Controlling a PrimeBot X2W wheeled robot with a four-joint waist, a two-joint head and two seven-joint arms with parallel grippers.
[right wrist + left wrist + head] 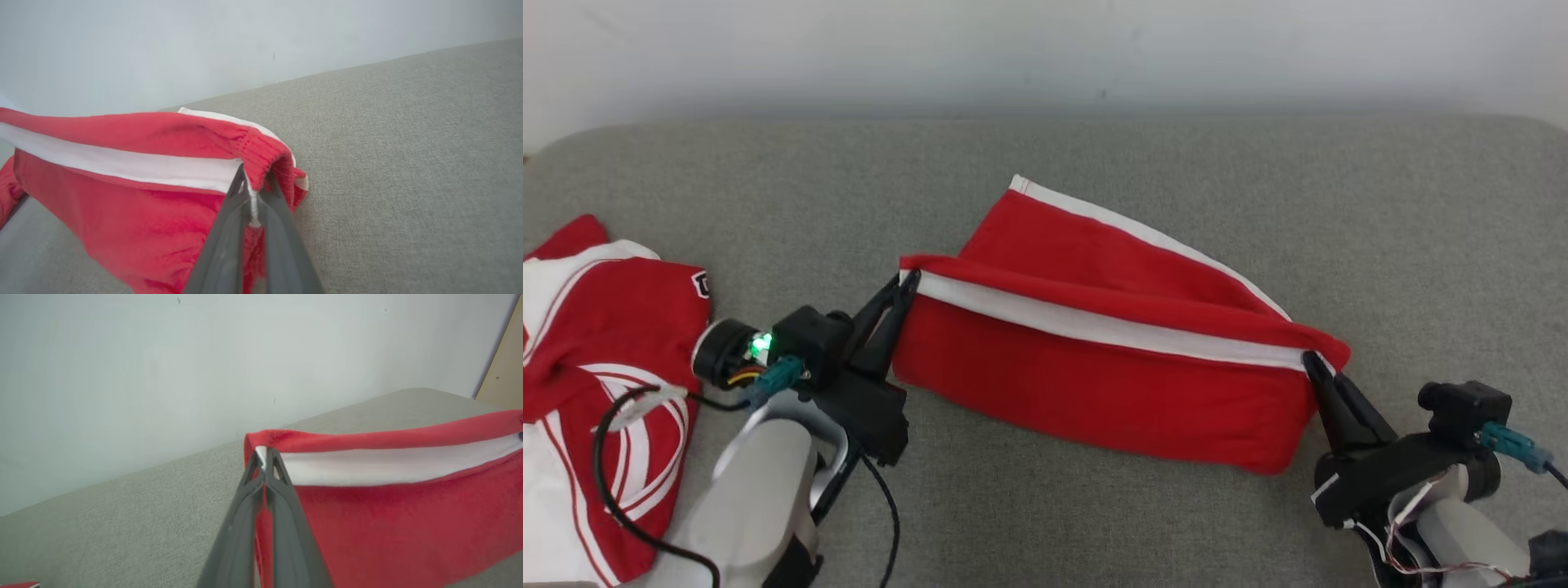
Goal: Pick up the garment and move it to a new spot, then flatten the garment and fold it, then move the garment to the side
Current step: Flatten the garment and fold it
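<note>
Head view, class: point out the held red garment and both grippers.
red garment (1094, 392), head view, middle of its hanging red panel
left gripper (907, 282), head view, between fingertips at garment's corner
right gripper (1312, 358), head view, between fingertips at opposite corner

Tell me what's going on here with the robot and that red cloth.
The robot holds a red, white-striped garment stretched between its arms: left claw shut on one end, right claw on the other. Its far edge rests on the grey cushion. A second garment, red and white, lies to the left.
</note>
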